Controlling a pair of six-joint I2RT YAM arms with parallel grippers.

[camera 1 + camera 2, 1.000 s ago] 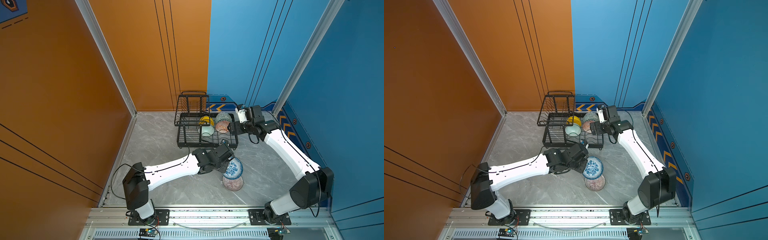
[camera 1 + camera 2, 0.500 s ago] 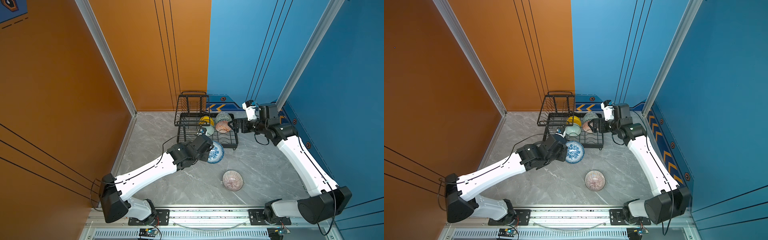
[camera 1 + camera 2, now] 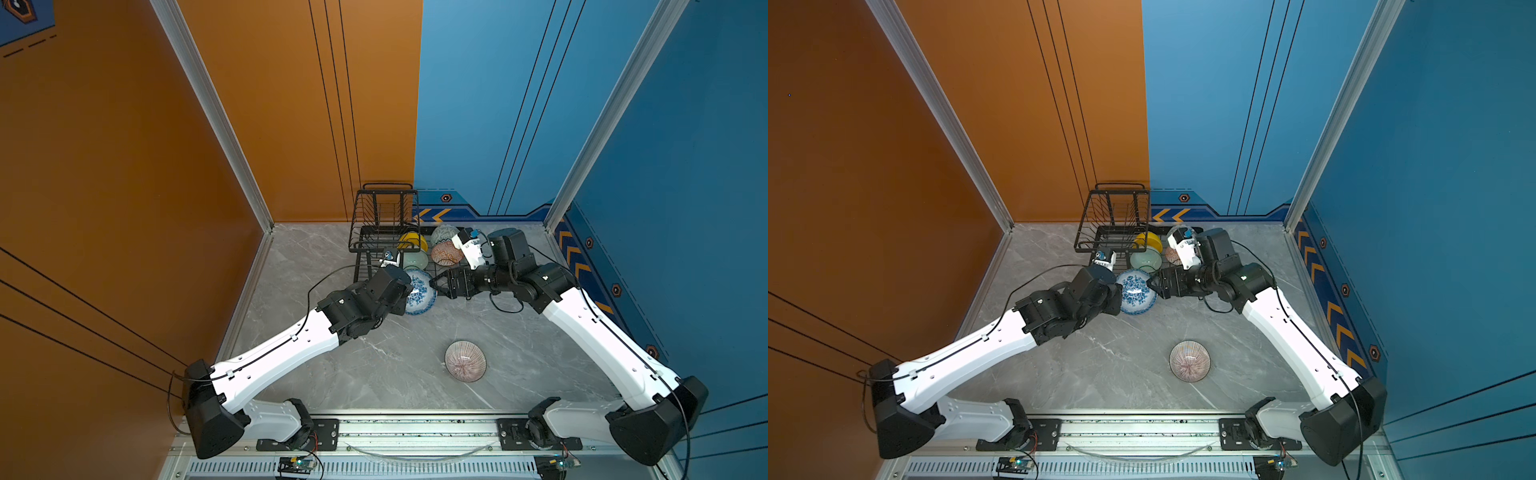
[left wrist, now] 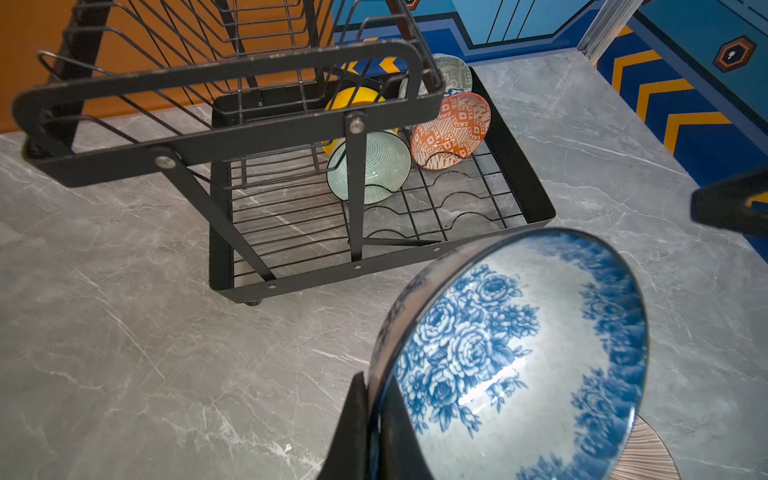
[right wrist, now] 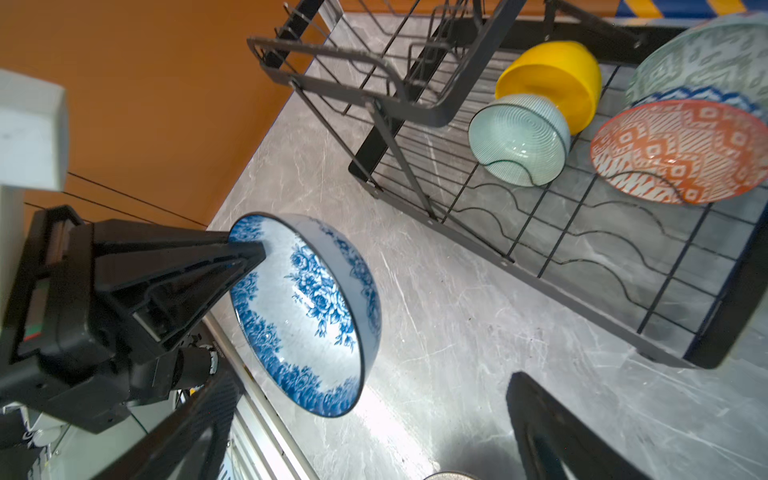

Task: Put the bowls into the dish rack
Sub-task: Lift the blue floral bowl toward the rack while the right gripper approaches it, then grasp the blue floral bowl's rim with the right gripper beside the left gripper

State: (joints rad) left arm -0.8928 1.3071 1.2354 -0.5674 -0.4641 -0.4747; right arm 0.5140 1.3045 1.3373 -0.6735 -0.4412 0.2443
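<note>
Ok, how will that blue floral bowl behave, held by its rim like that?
The blue floral bowl looks like rigid glazed ceramic, so probably breakable if dropped. Its shiny glaze suggests slipperiness. The left gripper's fingers pinch one rim spot only, so it could pivot.

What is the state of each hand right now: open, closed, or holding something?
Left hand: closed on the rim of the blue-and-white floral bowl.
Right hand: open, holding nothing.

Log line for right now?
left pincer: shut on floral bowl | right pincer: open, empty, beside floral bowl | striped bowl: outside rack
</note>
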